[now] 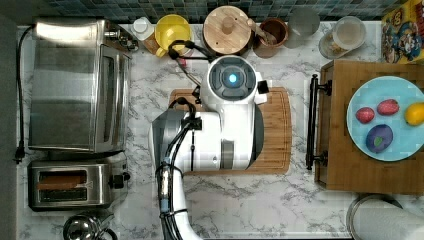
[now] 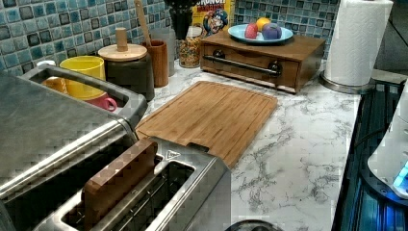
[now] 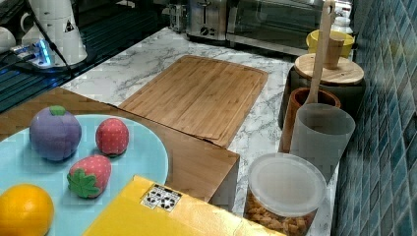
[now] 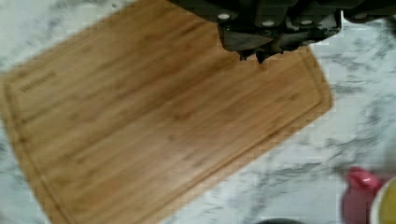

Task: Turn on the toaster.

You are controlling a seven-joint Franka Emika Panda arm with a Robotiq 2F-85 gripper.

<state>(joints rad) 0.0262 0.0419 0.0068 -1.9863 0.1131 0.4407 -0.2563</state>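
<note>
The toaster (image 1: pixel 70 186) is a small shiny steel box with two long slots and a black lever. It sits at the top view's lower left, just below the big steel oven (image 1: pixel 77 85). A brown slice stands in one slot. The white arm (image 1: pixel 220 135) bends over the smooth wooden board (image 1: pixel 275 130). The gripper (image 4: pixel 261 49) is closed.

White rounded arm (image 1: pixel 227 135), grey joint bands, black cables alongside, glowing blue light on round cap.
</note>
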